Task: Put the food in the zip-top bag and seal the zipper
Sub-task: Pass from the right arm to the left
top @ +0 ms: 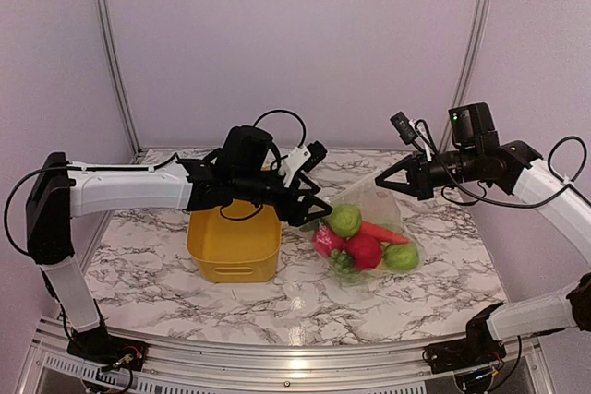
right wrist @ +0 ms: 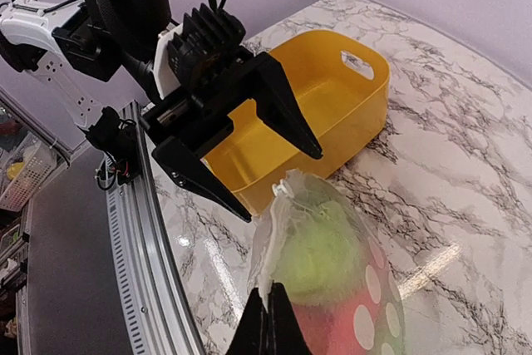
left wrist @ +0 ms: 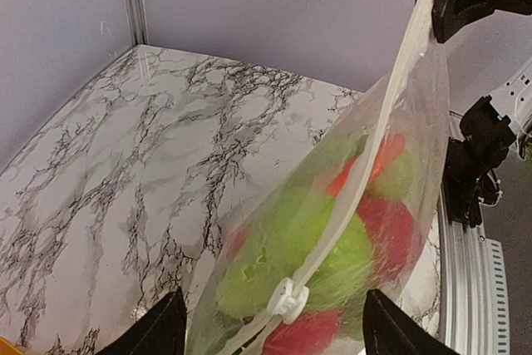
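**A:** Which step is in hand?

**B:** The sealing, I'd say. The small plastic toy fruits and vegetables (top: 364,251), green and red apples and an orange carrot among them, sit inside the clear, white-dotted zip-top bag (top: 386,205). The bag stands on the marble-patterned table (top: 166,274) just right of the yellow plastic bin (top: 231,256), with its mouth end lifted. I see no food outside the bag.

**A:** And the pincers?

**B:** The right gripper (top: 379,182) is pinched tight on one end of the thin pale zipper strip (left wrist: 391,106) and holds it up. The left gripper (left wrist: 274,293) is spread wide, one finger on either side of the bag's mouth, gripping nothing. The small white slider tab (left wrist: 288,298) lies between its fingers.

**A:** Is the zipper shut already?

**B:** I cannot tell. The strip reads as one band, but its lips are too fine to judge.

**A:** What does the next move call for?

**B:** Probably the left one closing on the slider tab and drawing it along the strip toward the right one, which keeps the edge taut. A weak pinch could slip off such thin plastic.
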Controlling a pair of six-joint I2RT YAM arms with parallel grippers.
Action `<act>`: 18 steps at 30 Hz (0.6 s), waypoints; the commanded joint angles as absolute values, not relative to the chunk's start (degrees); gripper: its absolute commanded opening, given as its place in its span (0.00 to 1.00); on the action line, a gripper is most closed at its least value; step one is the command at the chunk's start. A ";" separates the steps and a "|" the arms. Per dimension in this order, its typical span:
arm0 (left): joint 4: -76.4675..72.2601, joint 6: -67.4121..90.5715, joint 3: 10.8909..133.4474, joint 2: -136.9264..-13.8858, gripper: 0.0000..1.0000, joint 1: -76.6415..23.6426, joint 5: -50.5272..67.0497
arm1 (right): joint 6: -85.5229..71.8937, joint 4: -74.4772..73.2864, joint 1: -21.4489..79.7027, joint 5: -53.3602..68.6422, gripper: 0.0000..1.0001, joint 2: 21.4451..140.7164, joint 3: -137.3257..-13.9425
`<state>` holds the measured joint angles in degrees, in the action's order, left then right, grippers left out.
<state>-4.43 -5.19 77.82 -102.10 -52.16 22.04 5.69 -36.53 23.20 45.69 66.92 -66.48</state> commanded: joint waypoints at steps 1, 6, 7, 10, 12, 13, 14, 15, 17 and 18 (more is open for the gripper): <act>-7.12 -6.37 79.54 -105.57 0.73 -51.86 23.53 | 6.82 -35.54 24.61 48.66 0.00 66.72 -67.15; -6.95 -7.01 81.28 -108.50 0.54 -51.77 28.49 | 7.29 -35.90 25.57 48.82 0.00 67.62 -66.88; -7.13 -6.74 81.37 -108.99 0.49 -51.77 29.46 | 7.39 -35.86 25.64 48.82 0.00 67.74 -66.95; -7.35 -5.84 81.20 -109.85 0.32 -51.78 31.19 | 7.47 -36.07 25.66 48.17 0.00 67.76 -67.15; -7.36 -5.39 80.80 -109.72 0.26 -51.77 31.56 | 7.67 -36.29 25.71 47.14 0.00 67.76 -67.15; -7.50 -5.13 80.53 -109.38 0.23 -51.77 31.55 | 7.79 -36.43 25.74 46.59 0.00 67.76 -67.07; -7.69 -4.98 80.13 -109.01 0.20 -51.71 31.66 | 7.90 -36.53 25.68 45.69 0.03 67.75 -66.99; -7.81 -4.78 79.86 -108.72 0.19 -51.73 31.76 | 8.03 -36.64 25.90 44.60 0.09 67.76 -66.85; -7.99 -4.51 79.37 -108.19 0.15 -51.69 32.18 | 8.69 -37.18 26.36 42.12 0.21 68.17 -66.54; -8.00 -4.39 79.23 -107.97 0.15 -51.70 32.24 | 9.11 -37.55 26.74 40.64 0.25 68.66 -66.58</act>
